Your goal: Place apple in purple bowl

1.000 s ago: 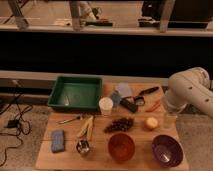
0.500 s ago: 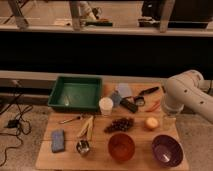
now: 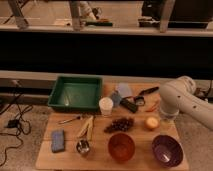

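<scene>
The apple (image 3: 151,122), small and pale yellow-orange, lies on the wooden table (image 3: 100,159) toward its right side. In front of it, at the near right corner, stands the dark purple bowl (image 3: 166,150) with nothing in it. My white arm comes in from the right and bends down. Its gripper (image 3: 167,118) hangs just right of the apple and well above the table, behind the purple bowl. It stands open and holds nothing.
An orange-brown bowl (image 3: 121,146) sits left of the purple one, with dark grapes (image 3: 119,124) behind it. Further left are a white cup (image 3: 106,106), a green tray (image 3: 75,93), a banana (image 3: 87,128), a metal cup (image 3: 83,147) and a blue sponge (image 3: 58,140). Tools lie at the back right (image 3: 137,99).
My arm has swung a little to the left and lower, bringing the gripper closer to the apple. The objects on the table have not moved.
</scene>
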